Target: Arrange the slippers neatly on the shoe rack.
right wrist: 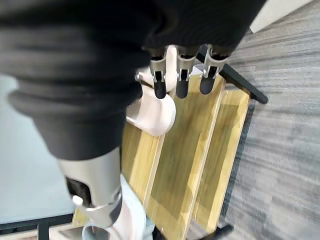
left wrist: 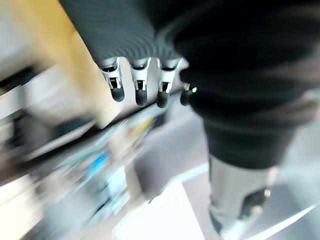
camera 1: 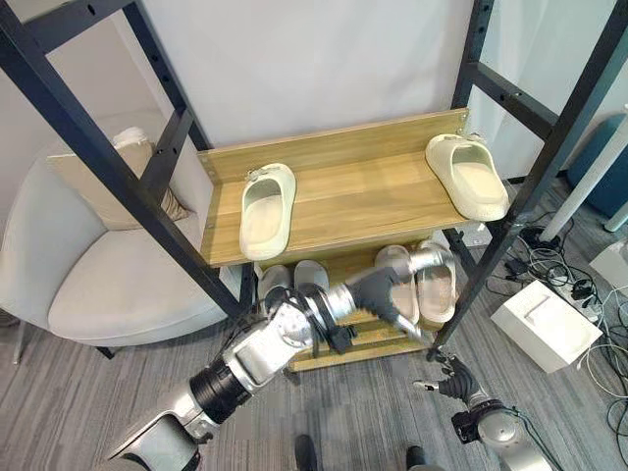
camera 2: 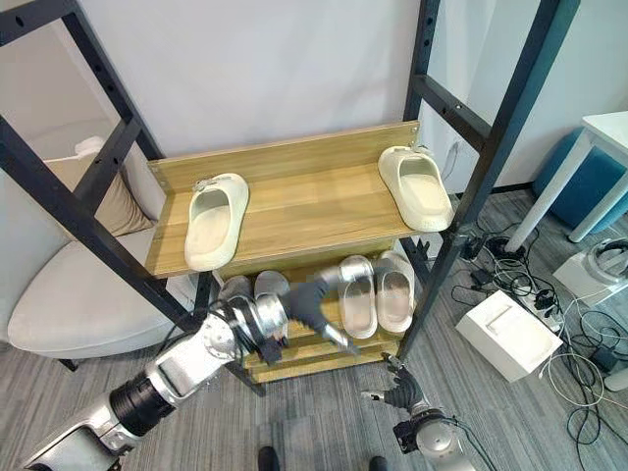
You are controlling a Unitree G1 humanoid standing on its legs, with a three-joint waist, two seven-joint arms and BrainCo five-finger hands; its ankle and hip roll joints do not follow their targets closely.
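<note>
Foam, soft and light, seems to be the material of the cream slippers, so they should bend a little and not break; the band over the toes looks the best place to take hold. On the upper shelf (camera 1: pixel 363 201) of the shoe rack, one cream slipper (camera 1: pixel 267 209) lies at the left and another cream slipper (camera 1: pixel 468 174) at the far right, well apart. On the lower shelf (camera 2: pixel 294 355) stand a grey pair (camera 2: pixel 253 287) and a pale pair (camera 2: pixel 378 292). The left hand (camera 1: pixel 381 294) reaches in front of the pale pair with fingers straight, holding nothing. The right hand (camera 1: pixel 451 380) hangs low near the floor, fingers relaxed and apart. A grey armchair (camera 1: pixel 118 285) stands beside the rack.
</note>
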